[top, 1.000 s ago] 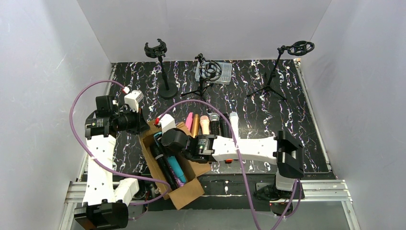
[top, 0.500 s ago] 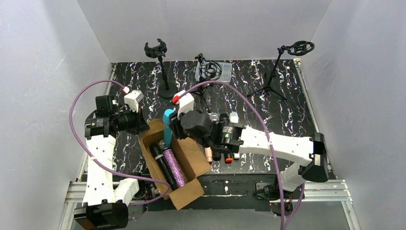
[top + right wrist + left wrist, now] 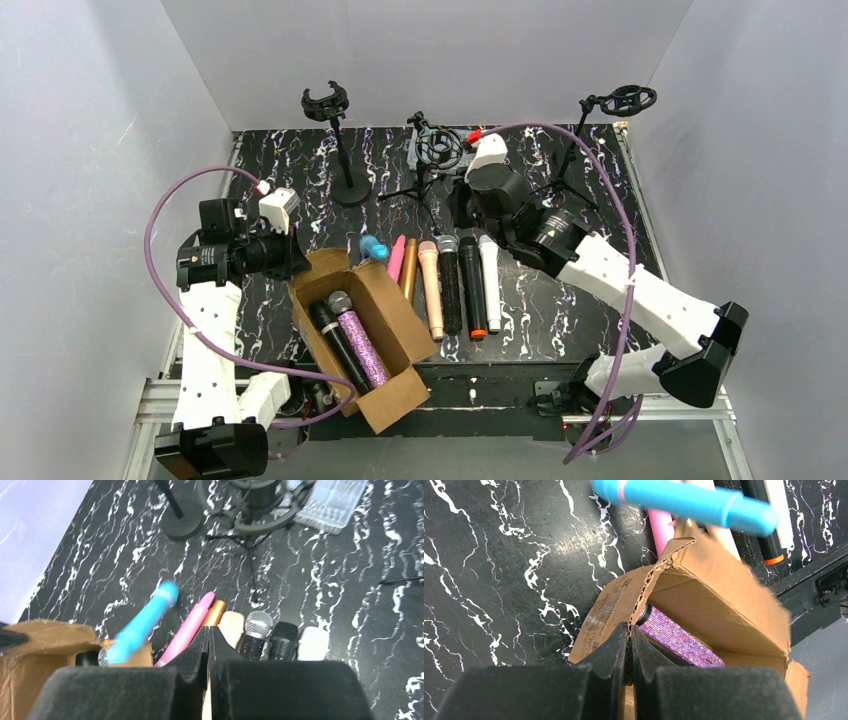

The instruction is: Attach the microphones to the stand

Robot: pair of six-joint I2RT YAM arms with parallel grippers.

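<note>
The table (image 3: 290, 180) is black with white marble veining, boxed in by plain white walls (image 3: 90, 150) on three sides. Along its far edge stand three black stands: a round-base stand (image 3: 341, 140) on the left, a middle tripod stand (image 3: 433, 152) in front of a clear plastic case (image 3: 469, 150), and a right tripod stand (image 3: 592, 135).

In the middle of the table, a pink microphone (image 3: 397, 258), gold microphone (image 3: 410, 272), peach microphone (image 3: 432, 285), two dark ones and a white microphone (image 3: 490, 278) lie side by side. The teal-blue microphone (image 3: 142, 622) is blurred, slanting over the far rim of the cardboard box (image 3: 330, 266), just beside the pink one. The box holds a black microphone (image 3: 335, 345) and a purple glitter microphone (image 3: 358, 340).

The left hand (image 3: 628, 627) is clenched on the box's flap edge. The right hand (image 3: 207, 630) hangs near the middle tripod stand, fingers pressed together on nothing.
</note>
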